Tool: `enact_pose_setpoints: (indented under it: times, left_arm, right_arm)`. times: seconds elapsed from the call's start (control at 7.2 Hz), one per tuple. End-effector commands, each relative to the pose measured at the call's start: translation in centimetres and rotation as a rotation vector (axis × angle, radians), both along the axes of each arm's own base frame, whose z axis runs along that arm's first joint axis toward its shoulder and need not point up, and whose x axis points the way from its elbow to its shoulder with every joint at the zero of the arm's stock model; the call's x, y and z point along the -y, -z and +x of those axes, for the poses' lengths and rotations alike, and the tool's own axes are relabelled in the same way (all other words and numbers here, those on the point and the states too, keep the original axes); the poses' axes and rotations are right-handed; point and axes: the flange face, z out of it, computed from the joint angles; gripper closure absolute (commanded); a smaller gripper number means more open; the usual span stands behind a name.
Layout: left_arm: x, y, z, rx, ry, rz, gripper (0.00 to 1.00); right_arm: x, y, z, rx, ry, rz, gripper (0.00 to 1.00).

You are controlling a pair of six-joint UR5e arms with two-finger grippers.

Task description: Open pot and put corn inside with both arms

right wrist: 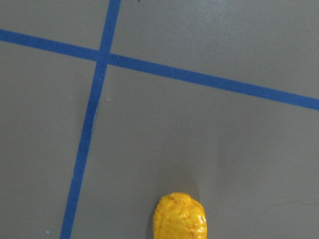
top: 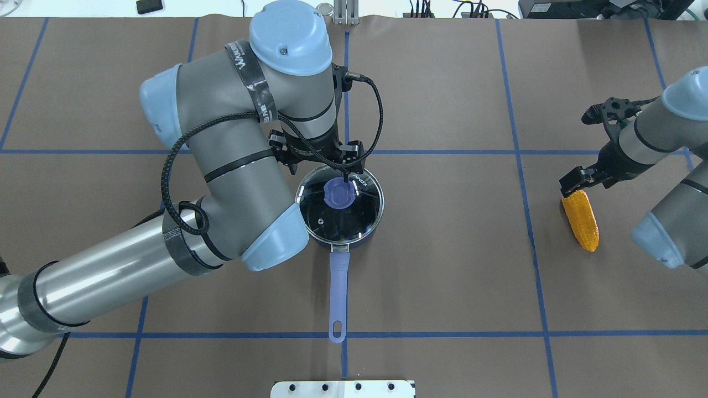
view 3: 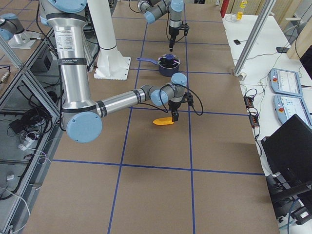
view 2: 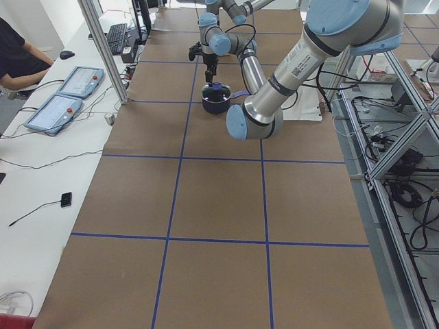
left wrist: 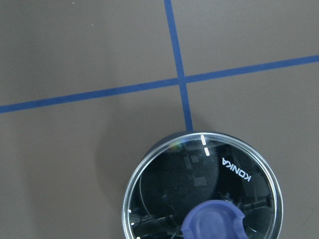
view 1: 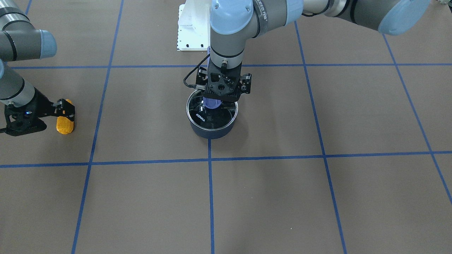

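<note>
Left gripper (view 1: pixel 219 94): hangs straight above the pot (view 1: pixel 212 132), wrist vertical, jaws spread, nothing held. Fingertips are down near the blue knob (top: pixel 338 194); contact not clear.

Lid (top: pixel 354 218): seated on the pot, "KONKA" legible.

Handle (top: pixel 338 293): runs from the pot toward the white base plate (top: pixel 343 388).

Pot stands just beside a crossing of blue tape lines (left wrist: pixel 182 84) on the brown table (view 1: pixel 282 197).

Right gripper (view 1: pixel 65 110): well apart from the pot, out on the robot's right. Jaws spread, nothing held, poised at one end of the corn (top: pixel 581 220).

Corn: lies flat on the table, well clear of the pot, long axis roughly parallel to the pot's handle.
</note>
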Motion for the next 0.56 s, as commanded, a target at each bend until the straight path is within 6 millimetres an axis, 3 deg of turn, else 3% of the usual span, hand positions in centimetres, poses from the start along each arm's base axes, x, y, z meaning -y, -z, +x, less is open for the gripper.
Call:
enact_pose_setpoints:
  times: [0.0,0.14,0.42]
  left_arm:
    - [-0.9,0.0,0.8,-0.002,-0.012,-0.002,0.01]
    - [-1.0,0.1,0.8,-0.004,-0.014,-0.003,0.01]
    - [-1.7,0.2,1.5,-0.016,-0.012,-0.021,0.01]
  right_arm:
    - [-0.7,-0.9,-0.6,-0.007,0.018,-0.01,0.02]
    - [-1.7,-2.1,-0.6,-0.019,0.033,-0.022,0.02]
    - [-2.7,-2.5,-1.7,-0.023,0.063,-0.025,0.02]
